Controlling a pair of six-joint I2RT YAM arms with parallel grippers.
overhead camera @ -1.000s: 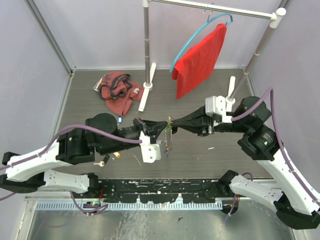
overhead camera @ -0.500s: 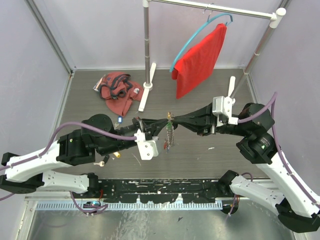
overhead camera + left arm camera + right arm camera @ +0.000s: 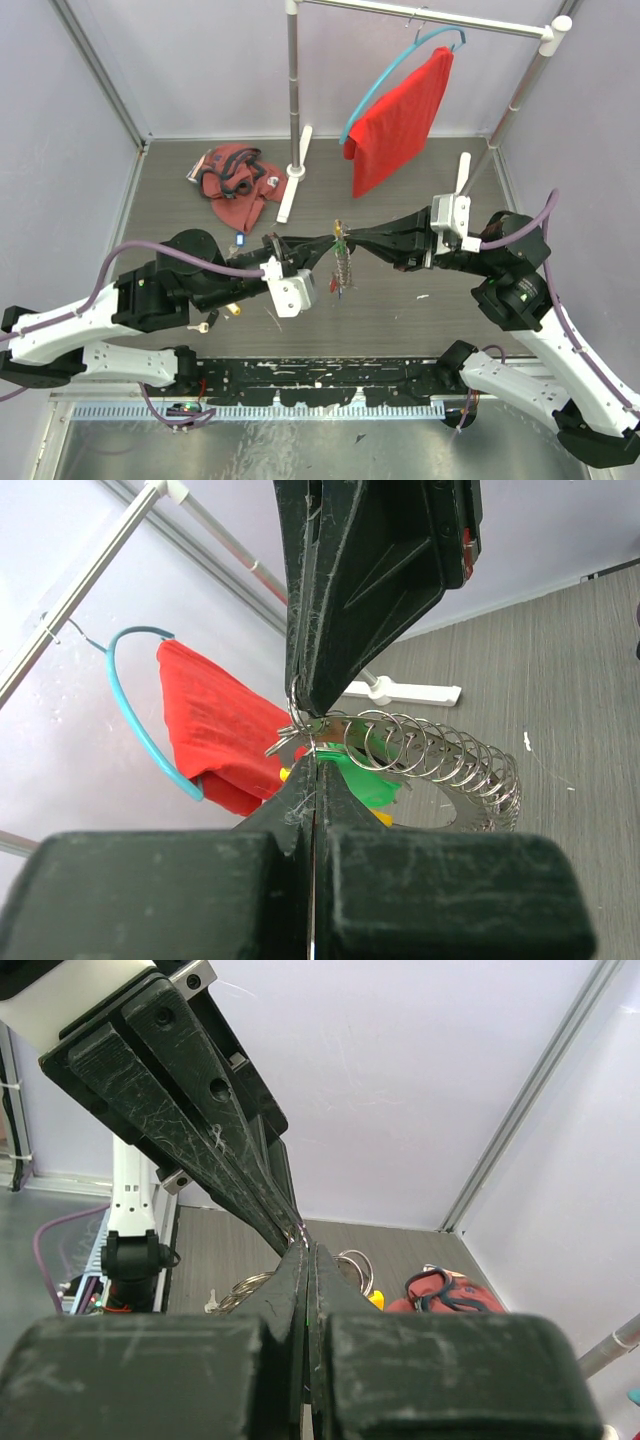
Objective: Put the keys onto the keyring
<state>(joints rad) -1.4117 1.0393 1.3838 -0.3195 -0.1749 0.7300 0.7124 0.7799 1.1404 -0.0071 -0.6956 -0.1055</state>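
Top view: the keyring (image 3: 342,262) is hung between left gripper (image 3: 328,241) and right gripper (image 3: 350,238); loose keys (image 3: 203,325) are seen well left of it.
Left wrist view: both jaws are pressed together on the keyring's top loop, with a green key (image 3: 365,785) just below.
Right wrist view: it is judged that the loop should be pried apart gently.

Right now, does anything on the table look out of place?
A few keys lie loose beside the left arm, not on the ring chain pinched between the left gripper and right gripper. A red cloth lies crumpled at the back, and the red shirt hangs bunched on a tilted hanger.
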